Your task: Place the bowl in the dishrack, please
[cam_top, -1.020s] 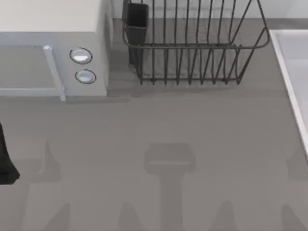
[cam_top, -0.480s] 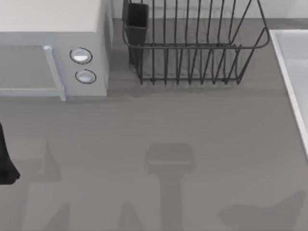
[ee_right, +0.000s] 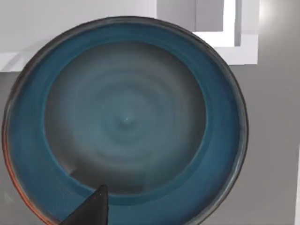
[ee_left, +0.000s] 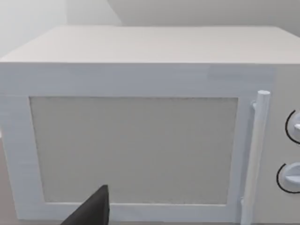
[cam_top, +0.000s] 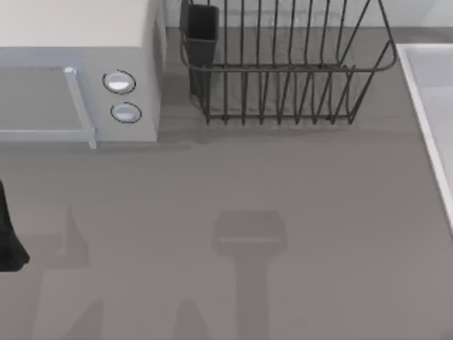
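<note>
Right now the bowl (ee_right: 124,122) sits directly under the right gripper (ee_right: 91,208) — fingers' spread can't be told; dishrack (cam_top: 283,67) stands well apart at table's far edge — risk: a rim-only pinch slipping, or clipping tines

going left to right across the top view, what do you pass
left arm at the left edge → microwave with its handle, then two knobs → utensil cup → dishrack → pale surface at the right edge

One dishrack (cam_top: 283,71), one microwave (cam_top: 78,78) — two round knobs (cam_top: 119,82) — one blue bowl (ee_right: 124,124)
</note>
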